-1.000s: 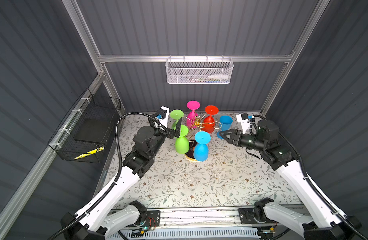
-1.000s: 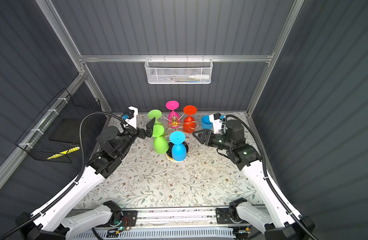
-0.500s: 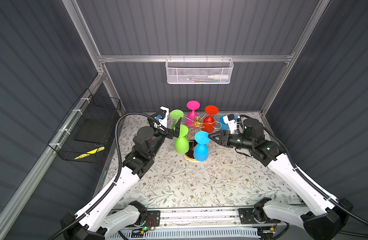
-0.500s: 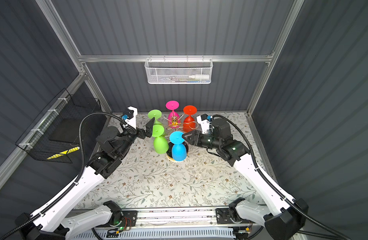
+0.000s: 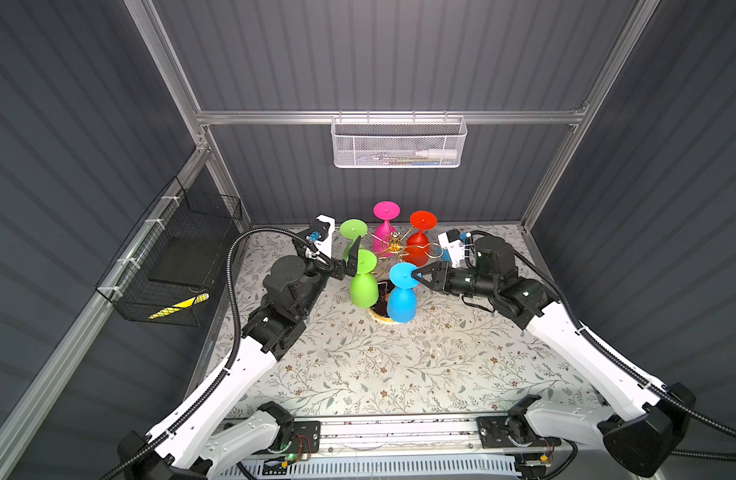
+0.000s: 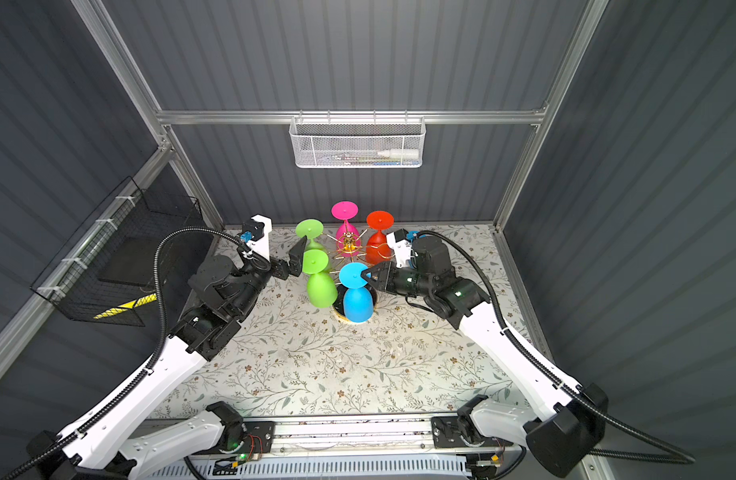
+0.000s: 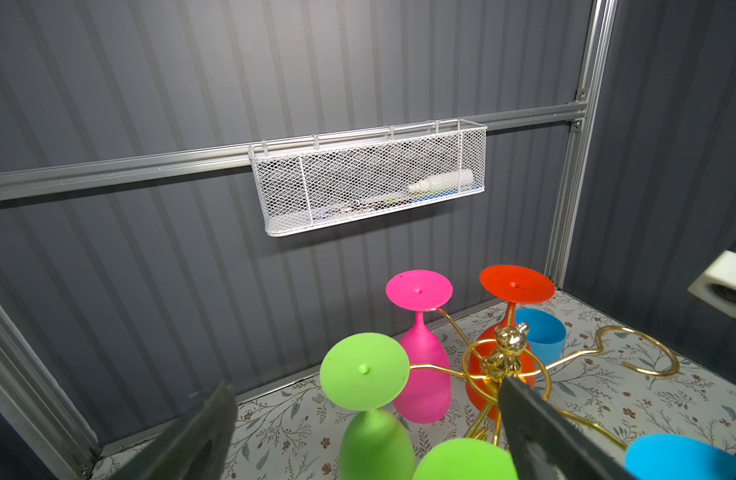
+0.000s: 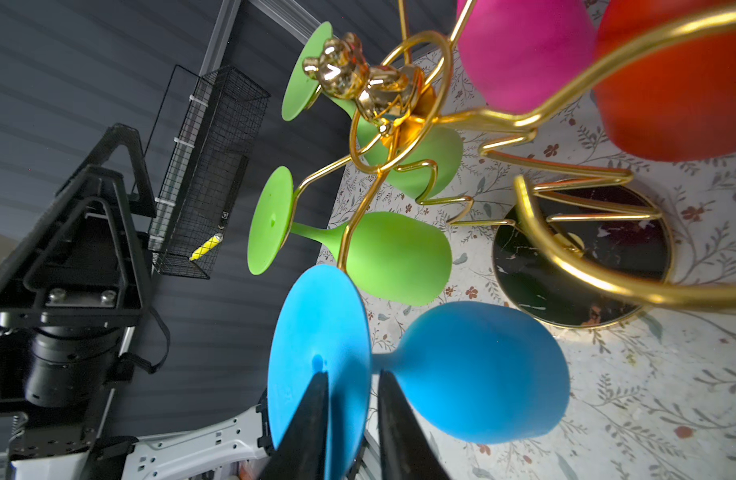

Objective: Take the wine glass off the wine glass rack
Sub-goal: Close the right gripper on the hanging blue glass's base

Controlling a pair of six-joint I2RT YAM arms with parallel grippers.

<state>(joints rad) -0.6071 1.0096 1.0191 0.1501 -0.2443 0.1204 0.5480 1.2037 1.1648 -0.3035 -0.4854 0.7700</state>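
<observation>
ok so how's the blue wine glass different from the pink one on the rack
Place: the blue wine glass hangs on the wine glass rack's near side; the pink wine glass on its far side, by the back wall.
Contact: the right end effector straddles the blue one's foot; the pink one is untouched.
Shared: both hang upside down, foot up.

The wire rack (image 8: 366, 83) shone like polished gold metal; its black base (image 8: 520, 278) looked glossy, the blue glass (image 8: 482, 374) smooth, matt plastic.
</observation>
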